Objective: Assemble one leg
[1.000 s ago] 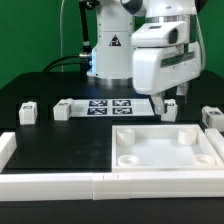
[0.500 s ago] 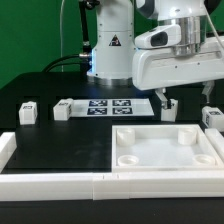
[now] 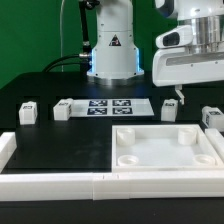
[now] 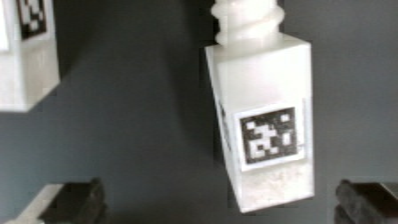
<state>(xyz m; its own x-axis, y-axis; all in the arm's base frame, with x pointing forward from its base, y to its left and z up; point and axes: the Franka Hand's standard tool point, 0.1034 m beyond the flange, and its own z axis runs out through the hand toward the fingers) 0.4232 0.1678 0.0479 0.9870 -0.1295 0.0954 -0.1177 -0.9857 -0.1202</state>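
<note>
- My gripper (image 4: 214, 204) is spread wide with nothing between the jaws. A second ago it hung further to the exterior view's left. It has since slid toward the exterior view's right
- The leg (image 4: 263, 120) has not moved. It lies flat on the black table (image 3: 40, 135) beneath me, clear of both fingertips (image 4: 64, 205)
- Its long axis runs across the line joining my fingertips, tilted a little off square. The threaded end (image 4: 249, 20) points away from them, and the square marker (image 4: 270, 133) faces up at my wrist camera
- A second leg (image 4: 22, 50) lies beside it, not touching
- In the exterior view the leg sits just beyond the far edge of the white panel (image 3: 165, 150), well away from the marker board (image 3: 110, 107), past the second leg off that board's end on the exterior view's right
- Beyond the board's other end, well apart, another small post (image 3: 62, 109) rests on the table
</note>
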